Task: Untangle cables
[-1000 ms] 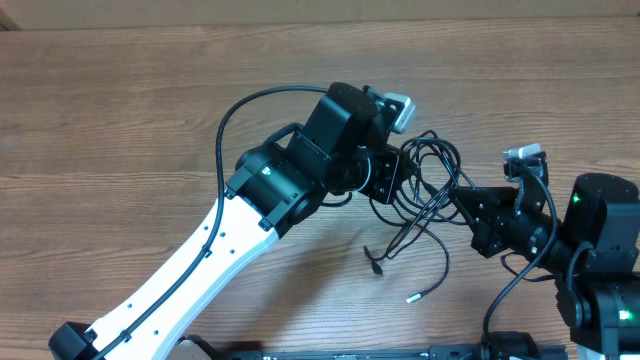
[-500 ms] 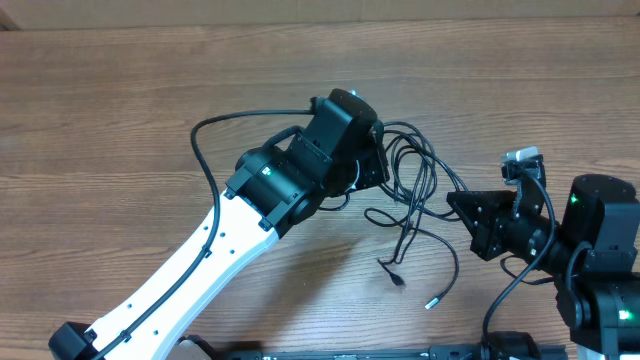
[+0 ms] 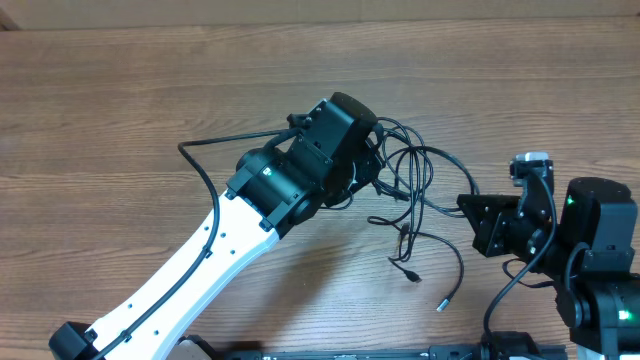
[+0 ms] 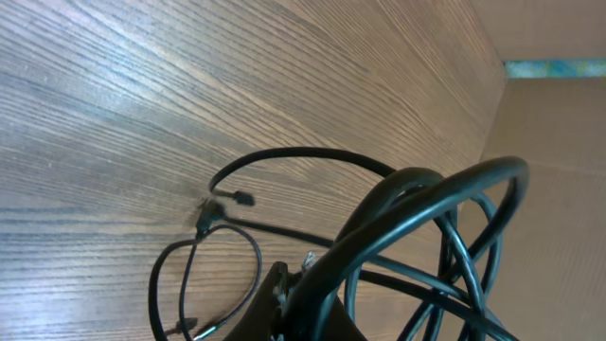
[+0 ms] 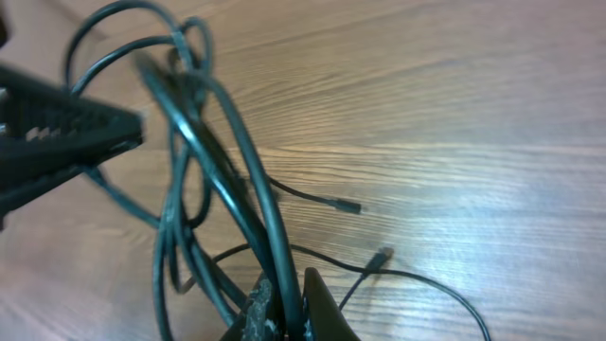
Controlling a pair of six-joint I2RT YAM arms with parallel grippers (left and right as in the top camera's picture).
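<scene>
Warm brown wood-grain tabletop lies under everything, its streaks running lengthwise. Right of centre on it, the thin black flexible cables form a loose knot of smooth, round loops strung between the two grippers and partly raised off the wood. How many cords make up the knot cannot be counted, since the strands cross and overlap. Two free ends trail toward the near edge: a small black plug and a silver-tipped plug, lying apart from each other.

The left gripper is mostly hidden overhead beneath its own bulky black wrist; from the right wrist it shows as a black wedge, fingers together at the cables' upper loops. Its own camera shows the cords arching out of it, blurred by closeness.

The right gripper pinches several strands between narrow black fingers, cut off by the picture's lower edge.
</scene>
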